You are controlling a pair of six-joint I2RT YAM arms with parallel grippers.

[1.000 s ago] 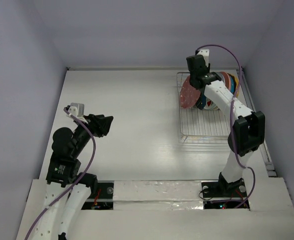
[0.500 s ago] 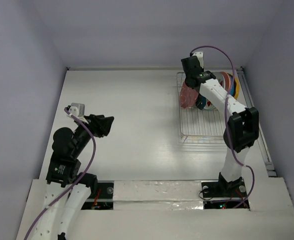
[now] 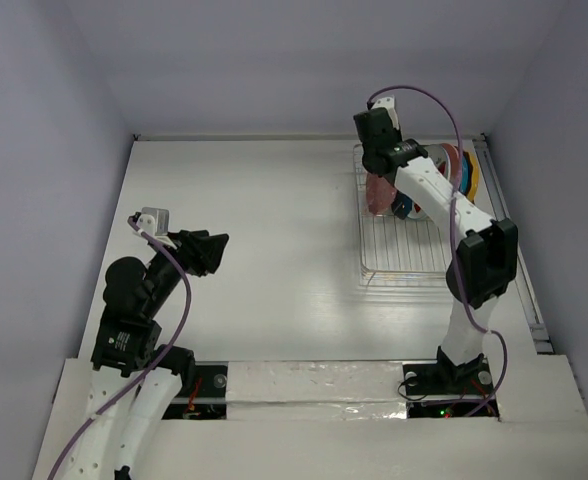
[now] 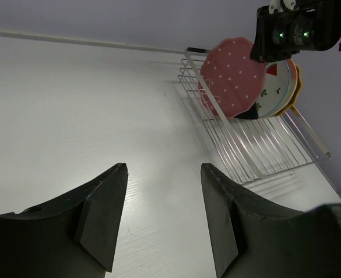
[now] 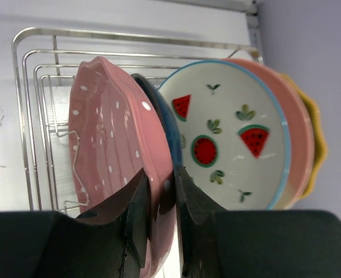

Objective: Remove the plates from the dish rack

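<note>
Gripping: right gripper (image 5: 160, 194) pinches pink plate (image 5: 109, 156) rim, in rack (image 3: 404, 255)
Left gripper (image 4: 162, 169): spread, idle, left of rack
Next: lift plate straight out

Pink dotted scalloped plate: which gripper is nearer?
Right. The right gripper clamps the pink dotted scalloped plate at its rim in the wire dish rack; the left gripper hangs open far to its left.

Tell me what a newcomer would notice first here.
The pink dotted plate leans frontmost in the dish rack at the far right of the table, its rim pinched by the right end effector. Behind it shows a white plate with red fruit slices. The left end effector hangs open, well away on the left.
</note>
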